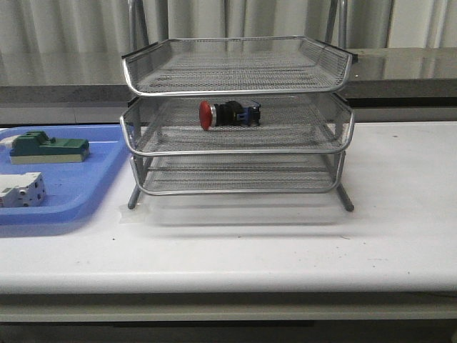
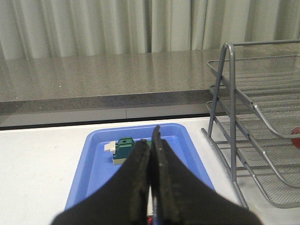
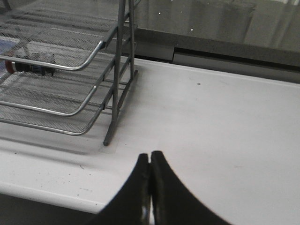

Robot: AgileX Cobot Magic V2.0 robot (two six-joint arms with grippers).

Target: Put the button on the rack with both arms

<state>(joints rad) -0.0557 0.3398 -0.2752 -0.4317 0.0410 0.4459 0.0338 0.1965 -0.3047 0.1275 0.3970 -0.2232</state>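
Note:
The button (image 1: 227, 113), red head to the left with black body and blue rear block, lies on its side in the middle tier of the silver wire rack (image 1: 235, 89). The right wrist view shows the same button (image 3: 32, 63) inside the rack (image 3: 119, 70). Only a red sliver of the button (image 2: 296, 139) shows in the left wrist view beside the rack (image 2: 229, 117). Neither arm appears in the front view. My left gripper (image 2: 151, 136) is shut and empty above the blue tray. My right gripper (image 3: 150, 157) is shut and empty over the white table, off the rack's right side.
A flat blue tray (image 1: 93, 193) at the table's left holds a green block (image 1: 46, 147) and a white breaker-like block (image 1: 21, 189). The left wrist view shows the tray (image 2: 91, 168) and the green block (image 2: 124, 149). A grey ledge and curtains stand behind the white table (image 1: 400, 214).

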